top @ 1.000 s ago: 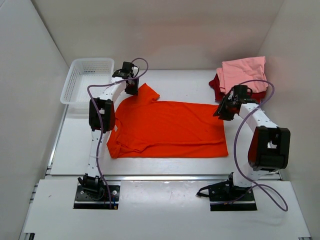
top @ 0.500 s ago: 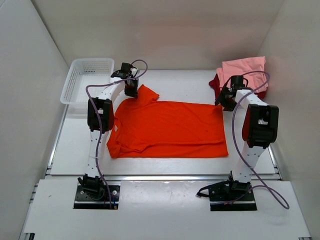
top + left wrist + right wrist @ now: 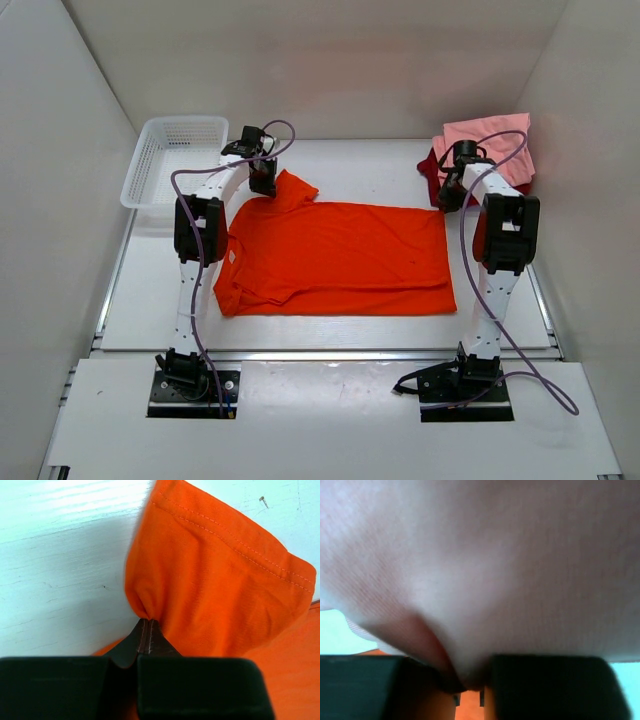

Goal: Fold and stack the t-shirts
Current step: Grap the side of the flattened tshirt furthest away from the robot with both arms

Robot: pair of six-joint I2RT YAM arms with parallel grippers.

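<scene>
Now | orange t-shirt [image 3: 215, 580] sleeve pinched in left tool [image 3: 148, 626]

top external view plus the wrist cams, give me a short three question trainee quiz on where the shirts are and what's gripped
1. True or false: the bright orange cloth t-shirt lies spread out on the white table.
2. The left gripper is shut on: A) the orange t-shirt's sleeve; B) the white plastic mesh basket; C) nothing.
3. Fill in: the light pink cloth t-shirt lies on top of the ___ t-shirt.
Key: 1 true; 2 A; 3 the dark red cloth t-shirt.
</scene>
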